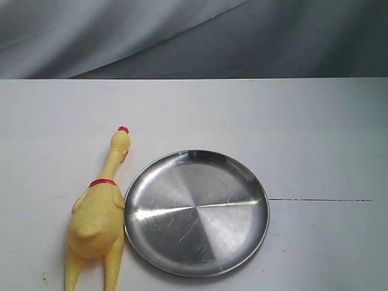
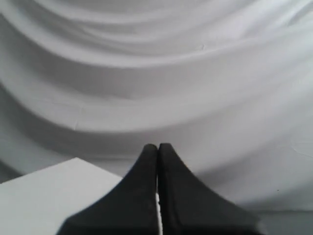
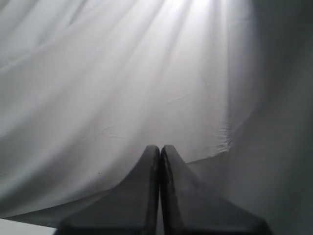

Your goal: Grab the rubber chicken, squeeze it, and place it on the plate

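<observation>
The yellow rubber chicken [image 1: 97, 218] lies flat on the white table at the front left of the exterior view, its red-combed head pointing away and its legs running off the bottom edge. Its body touches the left rim of the round silver plate [image 1: 197, 212], which holds nothing. Neither arm shows in the exterior view. In the left wrist view my left gripper [image 2: 157, 147] is shut, its black fingers pressed together and facing draped white cloth. The right wrist view shows my right gripper [image 3: 160, 148] shut in the same way, with nothing between its fingers.
Grey-white cloth [image 1: 194, 36] hangs behind the table's far edge. A thin dark seam line [image 1: 321, 200] runs across the table right of the plate. A corner of the white table [image 2: 54, 191] shows in the left wrist view.
</observation>
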`<state>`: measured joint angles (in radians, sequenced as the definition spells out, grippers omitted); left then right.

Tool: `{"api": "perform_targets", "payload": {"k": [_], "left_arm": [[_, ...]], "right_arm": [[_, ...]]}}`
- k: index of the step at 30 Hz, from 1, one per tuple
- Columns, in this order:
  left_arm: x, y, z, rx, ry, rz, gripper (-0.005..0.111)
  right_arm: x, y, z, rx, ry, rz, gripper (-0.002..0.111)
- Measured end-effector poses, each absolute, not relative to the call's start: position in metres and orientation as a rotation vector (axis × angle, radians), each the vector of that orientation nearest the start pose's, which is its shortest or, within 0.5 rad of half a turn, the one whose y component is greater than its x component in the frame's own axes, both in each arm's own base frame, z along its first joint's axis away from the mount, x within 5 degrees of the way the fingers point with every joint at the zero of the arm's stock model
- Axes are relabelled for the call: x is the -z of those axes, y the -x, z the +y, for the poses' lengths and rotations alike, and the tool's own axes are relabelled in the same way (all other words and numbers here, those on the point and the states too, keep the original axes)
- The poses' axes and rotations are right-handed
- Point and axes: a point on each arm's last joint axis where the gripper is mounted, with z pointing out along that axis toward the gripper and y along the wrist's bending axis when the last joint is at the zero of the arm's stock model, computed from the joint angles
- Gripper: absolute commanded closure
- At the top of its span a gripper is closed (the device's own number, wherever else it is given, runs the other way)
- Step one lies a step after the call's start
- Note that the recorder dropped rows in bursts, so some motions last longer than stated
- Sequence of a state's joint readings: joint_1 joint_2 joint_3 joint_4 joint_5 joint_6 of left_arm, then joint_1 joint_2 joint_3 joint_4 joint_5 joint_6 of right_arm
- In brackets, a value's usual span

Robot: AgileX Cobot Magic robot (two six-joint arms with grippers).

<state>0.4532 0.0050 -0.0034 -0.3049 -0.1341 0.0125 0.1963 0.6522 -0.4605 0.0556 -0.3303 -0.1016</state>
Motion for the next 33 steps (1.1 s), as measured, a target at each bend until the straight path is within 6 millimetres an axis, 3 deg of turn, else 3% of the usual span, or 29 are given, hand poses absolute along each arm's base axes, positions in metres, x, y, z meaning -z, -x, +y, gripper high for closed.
{"api": "perform_targets", "payload": {"k": [5, 12, 18, 22, 25, 29, 33], "left_arm": [[-0.232, -0.047, 0.025, -0.138, 0.531, 1.274, 0.107], [-0.294, -0.046, 0.021, -0.111, 0.496, 1.276, 0.107], [-0.33, -0.079, 0.027, -0.075, 0.482, 1.626, 0.107], [-0.331, -0.109, 0.03, 0.007, 0.42, 1.924, 0.107], [-0.319, -0.129, 0.029, 0.132, 0.35, 2.1, 0.107], [-0.302, -0.149, 0.026, 0.342, 0.341, 2.24, 0.107], [-0.294, -0.165, 0.029, 0.466, 0.406, 2.262, 0.107]], "right_arm": [[-0.338, -0.14, 0.03, -0.132, 0.171, 1.356, 0.108], [-0.338, -0.138, 0.039, -0.184, 0.221, 1.359, 0.108], [-0.329, -0.135, 0.05, -0.241, 0.294, 1.442, 0.108], [-0.318, -0.132, 0.059, -0.287, 0.376, 1.554, 0.108], [-0.309, -0.128, 0.065, -0.315, 0.438, 1.643, 0.108], [-0.296, -0.123, 0.069, -0.352, 0.486, 1.781, 0.108], [-0.286, -0.119, 0.07, -0.389, 0.488, 1.908, 0.108]]}}
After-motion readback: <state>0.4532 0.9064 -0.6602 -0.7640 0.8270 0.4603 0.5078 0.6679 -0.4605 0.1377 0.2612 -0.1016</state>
